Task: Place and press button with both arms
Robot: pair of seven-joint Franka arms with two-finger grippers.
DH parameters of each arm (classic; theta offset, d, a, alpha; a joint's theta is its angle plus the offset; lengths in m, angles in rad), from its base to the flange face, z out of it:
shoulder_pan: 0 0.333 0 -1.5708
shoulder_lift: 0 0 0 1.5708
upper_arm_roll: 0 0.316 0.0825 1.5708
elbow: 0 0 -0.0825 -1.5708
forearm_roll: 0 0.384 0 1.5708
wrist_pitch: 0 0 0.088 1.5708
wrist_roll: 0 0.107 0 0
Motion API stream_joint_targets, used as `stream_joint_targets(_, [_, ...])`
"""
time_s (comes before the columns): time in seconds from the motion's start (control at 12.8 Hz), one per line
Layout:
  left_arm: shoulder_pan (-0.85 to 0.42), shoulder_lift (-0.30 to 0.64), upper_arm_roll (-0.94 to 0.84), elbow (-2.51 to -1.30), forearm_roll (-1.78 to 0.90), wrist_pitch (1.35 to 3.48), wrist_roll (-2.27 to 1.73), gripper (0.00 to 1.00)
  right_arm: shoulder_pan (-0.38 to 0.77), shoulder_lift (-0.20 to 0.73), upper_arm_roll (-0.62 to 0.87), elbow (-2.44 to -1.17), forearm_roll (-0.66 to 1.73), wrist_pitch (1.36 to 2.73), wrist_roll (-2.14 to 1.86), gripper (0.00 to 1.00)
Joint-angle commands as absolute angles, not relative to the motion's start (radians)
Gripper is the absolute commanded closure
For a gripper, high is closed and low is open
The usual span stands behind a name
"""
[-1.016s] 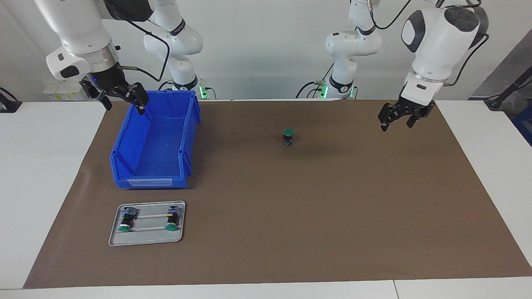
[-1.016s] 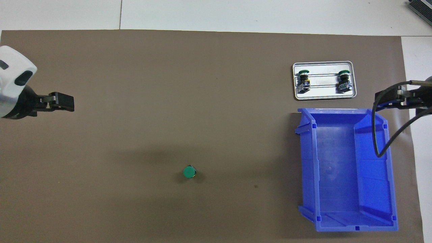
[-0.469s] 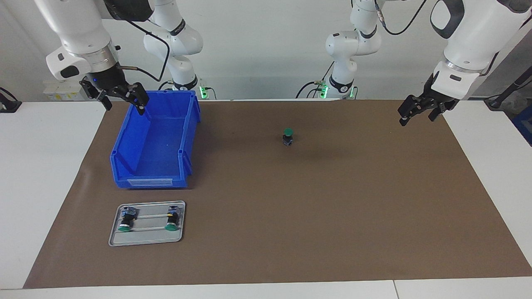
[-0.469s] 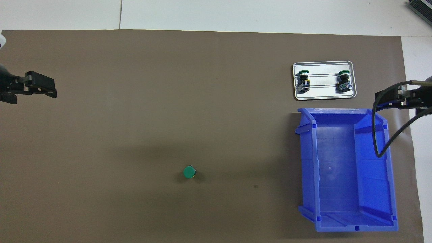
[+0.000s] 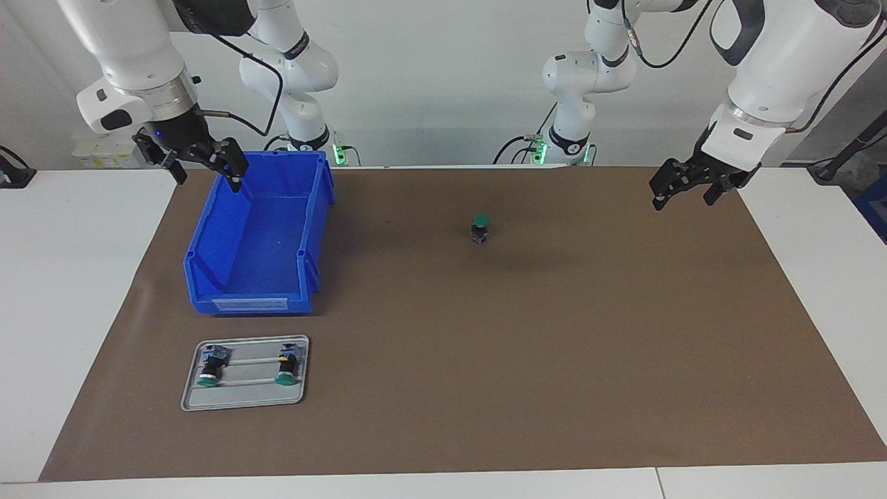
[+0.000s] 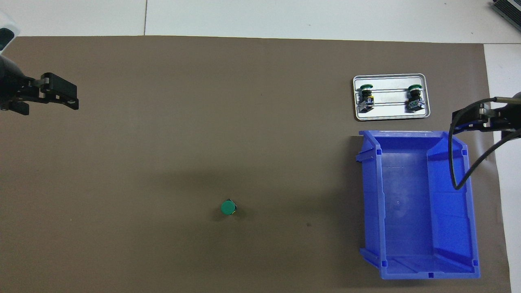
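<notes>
Button (image 5: pixel 479 227) upright on mat (both grippers raised)

Bright, even light from above; soft diffuse shadows spread around the button (image 5: pixel 479 226) on the mat (image 5: pixel 554 346); both views sharp.

Green-capped button (image 5: pixel 479 222), blue bin (image 5: pixel 258 235), brown mat (image 5: pixel 527 346), grey tray (image 5: pixel 242 398).

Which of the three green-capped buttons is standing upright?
The lone button on the brown mat, cap up; the two buttons in the metal tray lie on their sides.
</notes>
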State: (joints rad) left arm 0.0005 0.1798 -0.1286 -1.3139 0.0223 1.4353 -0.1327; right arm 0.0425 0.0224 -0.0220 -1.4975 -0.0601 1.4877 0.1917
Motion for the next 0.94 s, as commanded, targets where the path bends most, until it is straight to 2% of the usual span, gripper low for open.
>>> stream_joint_targets(0.0, [-0.008, 0.092, -0.124, -1.467, 0.043, 1.475, -0.097, 0.00, 0.035, 0.015, -0.018, -1.505, -0.041, 1.477, 0.183, 0.00])
stream_joint_targets(0.16, [-0.009, 0.028, -0.111, -1.590, 0.038, 1.569, -0.094, 0.00, 0.035, 0.015, -0.018, -1.505, -0.041, 1.479, 0.181, 0.00])
stream_joint_targets(0.23, [-0.021, 0.012, -0.094, -1.607, 0.038, 1.580, -0.094, 0.00, 0.035, 0.015, -0.018, -1.505, -0.041, 1.477, 0.181, 0.00])
stream_joint_targets(0.39, [-0.115, 0.005, 0.038, -1.621, 0.037, 1.585, -0.087, 0.00, 0.035, 0.015, -0.018, -1.505, -0.041, 1.477, 0.181, 0.00])
stream_joint_targets(0.86, [-0.104, 0.000, 0.045, -1.563, 0.031, 1.580, -0.051, 0.00, 0.035, 0.015, -0.018, -1.505, -0.041, 1.479, 0.181, 0.00])
